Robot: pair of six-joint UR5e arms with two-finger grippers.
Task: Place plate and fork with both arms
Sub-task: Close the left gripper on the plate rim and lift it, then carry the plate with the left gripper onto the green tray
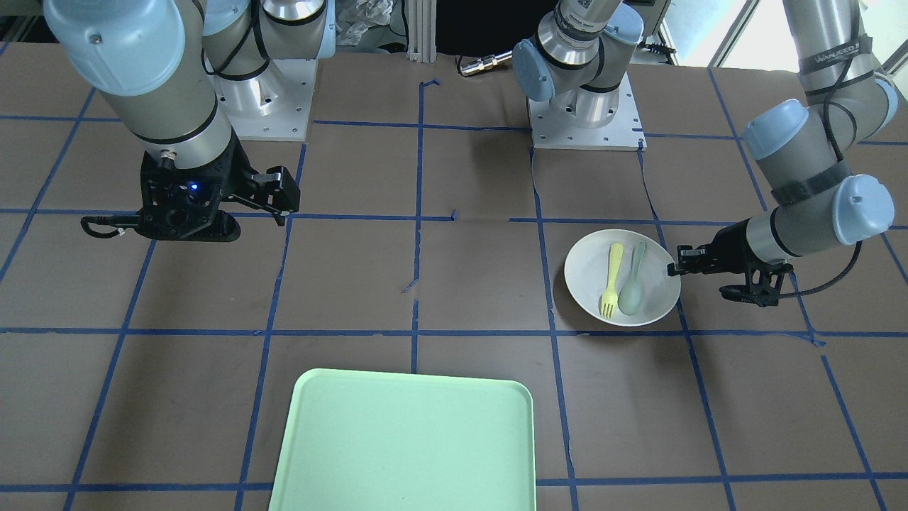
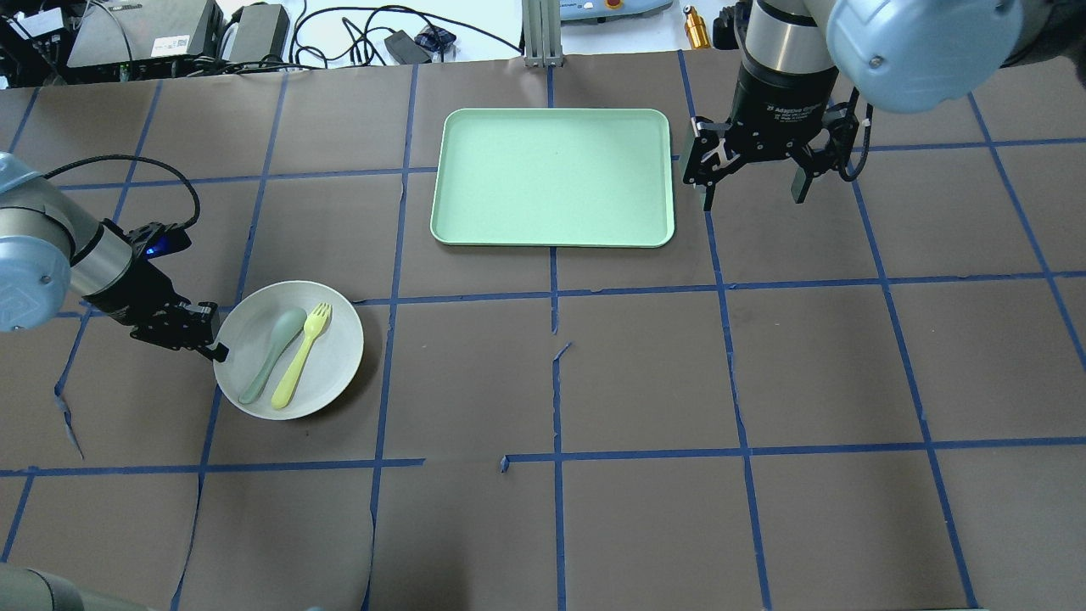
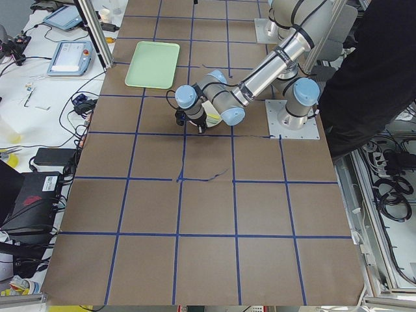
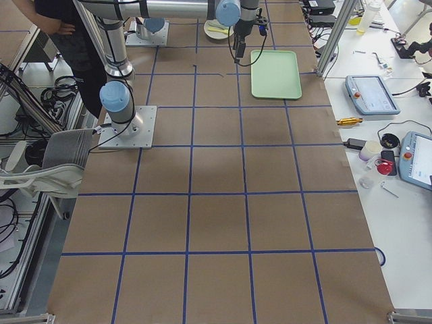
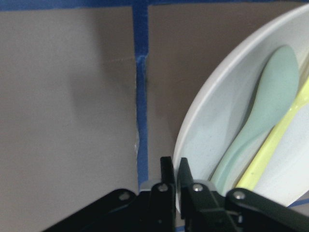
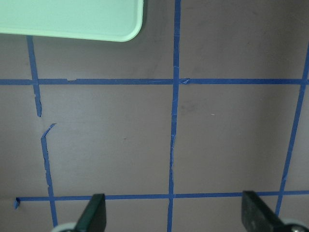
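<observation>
Even overhead light is washing the table, with the plate throwing only a soft shadow. Window glare is blowing out the front view's top right corner. Left wrist view is running soft, plate rim and spoon blurring up close.
</observation>
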